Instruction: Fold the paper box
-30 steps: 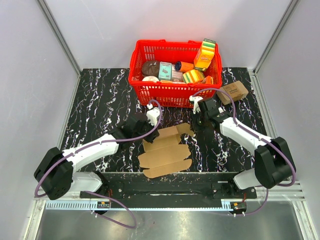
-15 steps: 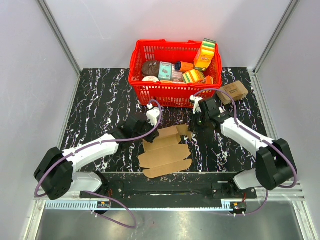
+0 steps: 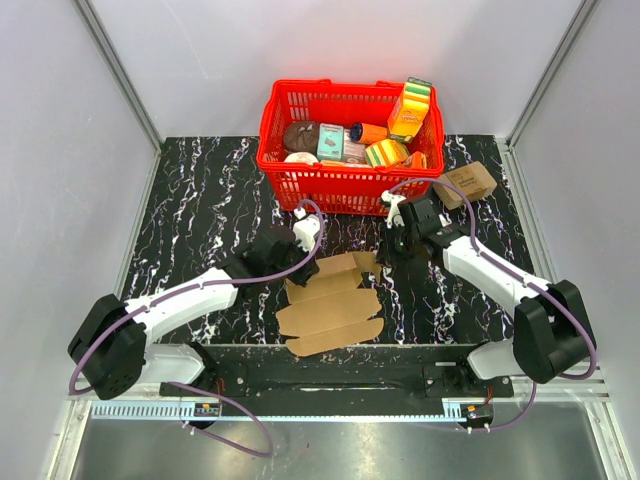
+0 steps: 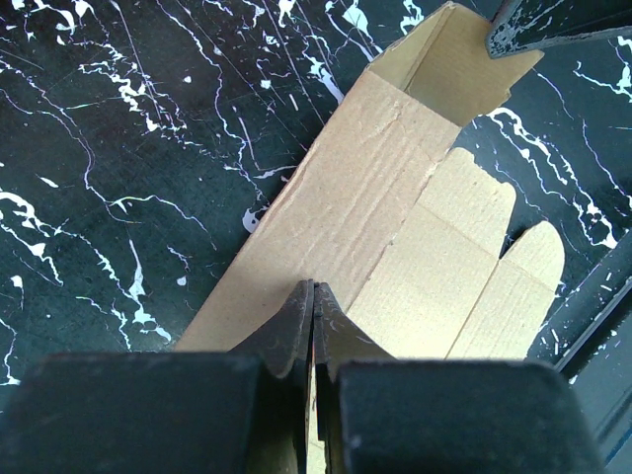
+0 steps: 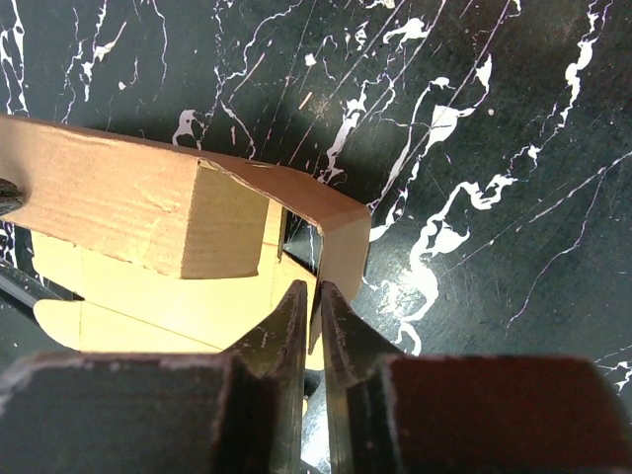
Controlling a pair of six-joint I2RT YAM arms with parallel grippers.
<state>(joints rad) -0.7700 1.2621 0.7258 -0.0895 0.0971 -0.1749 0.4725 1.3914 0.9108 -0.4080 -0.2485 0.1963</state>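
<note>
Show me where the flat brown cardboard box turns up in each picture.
Top external: flat brown cardboard box lies just below centre.
Left wrist: box fills the middle, slanting up-right.
Right wrist: box at left, one flap raised at centre.
Shared landmark: black white-veined tabletop under it.

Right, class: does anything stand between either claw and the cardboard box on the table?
Nothing visible does. The left claw is shut on an edge of the box, and the right claw pinches a raised flap at its far corner. The red basket and the small carton stand farther back, apart from the box.
</note>
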